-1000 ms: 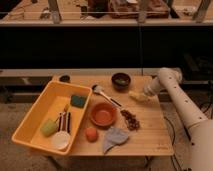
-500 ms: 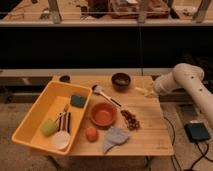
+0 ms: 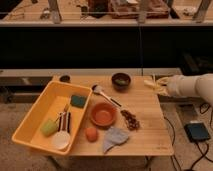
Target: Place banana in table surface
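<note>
Right of the dark round bowl [image 3: 120, 81], at the light wooden surface's [image 3: 145, 115] far edge, the robot's pale tool [image 3: 156, 84] grips a slim pale-yellow toy banana [image 3: 151, 83] — likely light, stiff, slick — best held mid-length.

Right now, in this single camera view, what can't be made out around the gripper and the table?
- Gripper, at the table surface's far right corner: blurred; its finger state is unreadable.
- Banana: pale-yellow blur merging with the gripper; grip and table contact are unclear.
- Arm: cut off by the right edge.
- Dark bowl: contents too small to identify.
</note>
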Available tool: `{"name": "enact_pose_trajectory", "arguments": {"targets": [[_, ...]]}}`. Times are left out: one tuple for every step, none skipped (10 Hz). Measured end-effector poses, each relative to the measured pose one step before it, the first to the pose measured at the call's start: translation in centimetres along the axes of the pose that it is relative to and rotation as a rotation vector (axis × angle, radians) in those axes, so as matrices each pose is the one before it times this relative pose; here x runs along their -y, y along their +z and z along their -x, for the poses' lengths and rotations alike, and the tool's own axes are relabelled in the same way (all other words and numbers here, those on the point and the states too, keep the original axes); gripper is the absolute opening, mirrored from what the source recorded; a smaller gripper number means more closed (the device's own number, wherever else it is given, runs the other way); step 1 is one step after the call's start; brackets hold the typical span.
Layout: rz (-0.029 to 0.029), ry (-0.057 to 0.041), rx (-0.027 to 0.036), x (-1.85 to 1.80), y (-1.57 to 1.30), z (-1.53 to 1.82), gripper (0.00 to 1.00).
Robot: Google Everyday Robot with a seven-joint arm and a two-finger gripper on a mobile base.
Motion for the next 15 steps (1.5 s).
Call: {"name": "enact_pose_trajectory", "arguments": {"targets": [[-0.00038,-0.01487,0.00358,0.557,0.253,0.197,0.00],[0.00346,-0.02270,-0.00330,0.720,1.176,-0.010,0.00],[0.00257,-0.00717,-0.00933,0.261,0.857,-0.441,0.00],[0.00631,-0.00589,-0.00938,0.034,0.982,-0.413,0.00],[0.01989,-0.01925,-0.01852,-0.382,3.049,-0.764,0.00],[0.01260,-0.01242,-0.01332,-0.540,1.871,-0.567,0.00],[0.00264,-0.00204,-0.00296,-0.138,0.376,-0.131,0.00],[0.03267,-0.01661,-0.03581,-1.738,4.269,-1.470,0.00],[0.02447,-0.01050,-0.02494,-1.166,2.753,-0.857,0.00],[0.01548,-0.00665,-0.01405,-0.660,1.660,-0.459,0.00],[0.02207,-0.00984,-0.01700,-0.890,2.219,-0.527,0.00],[0.02861,-0.01177,-0.01967,-0.949,2.461,-0.479,0.02],[0.03277,-0.01237,-0.01952,-0.561,1.797,-0.179,0.10],[0.02560,-0.01036,-0.01030,-0.368,1.076,0.162,0.17],[0.03366,-0.01401,-0.00842,-0.163,1.294,0.574,0.30]]}}
